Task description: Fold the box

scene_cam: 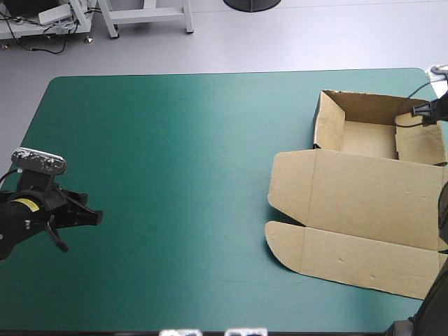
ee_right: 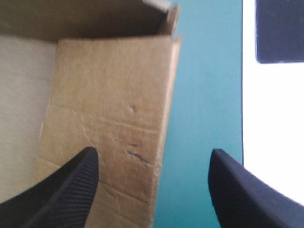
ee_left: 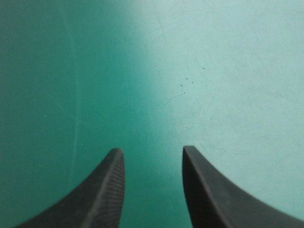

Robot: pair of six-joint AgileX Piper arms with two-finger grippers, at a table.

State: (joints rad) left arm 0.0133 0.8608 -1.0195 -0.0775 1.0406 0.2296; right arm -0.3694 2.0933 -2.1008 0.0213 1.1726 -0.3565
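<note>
While poised wide open astride the right side wall (ee_right: 109, 104) of the brown box (scene_cam: 367, 136), at the far right of the teal-green cover (scene_cam: 175, 175), lid (scene_cam: 364, 189) flat: best to lower right gripper (ee_right: 152, 154) squarely, pinch, tuck inward. Leave left gripper (ee_left: 152, 152), also spread, over bare cover.

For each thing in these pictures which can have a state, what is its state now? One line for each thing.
box: partly folded, an open tray at the far side with walls raised, the lid lying flat.
left gripper: open, holding nothing, over the bare teal-green cover.
right gripper: open, holding nothing, one finger over the box's right-hand board, the other over the cover.
</note>
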